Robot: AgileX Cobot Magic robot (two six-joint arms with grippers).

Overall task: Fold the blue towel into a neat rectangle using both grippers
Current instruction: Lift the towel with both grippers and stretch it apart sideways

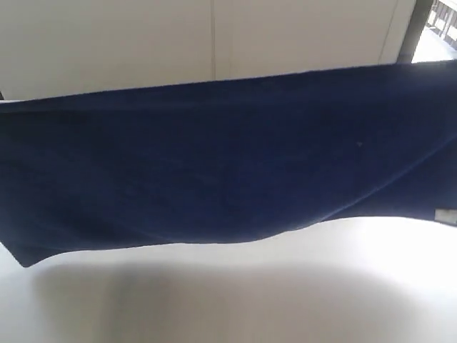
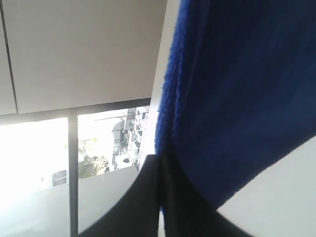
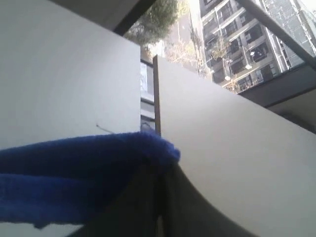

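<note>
The blue towel [image 1: 214, 157] hangs stretched across the whole exterior view, lifted off the white table [image 1: 235, 300], with its lower edge sagging and a small white label at its lower right corner. Both arms are hidden behind or beyond the cloth there. In the left wrist view my left gripper [image 2: 161, 170] is shut on one edge of the blue towel [image 2: 237, 98], which hangs past the fingers. Over in the right wrist view my right gripper [image 3: 160, 168] is shut on a corner of the blue towel [image 3: 74, 173], the fuzzy cloth bunched over the fingertips.
Pale wall panels [image 1: 214, 43] stand behind the towel. A window with a dark frame [image 2: 73, 168] shows in the left wrist view, and buildings and trees show beyond white panels [image 3: 237, 148] in the right wrist view. The towel's shadow lies on the table.
</note>
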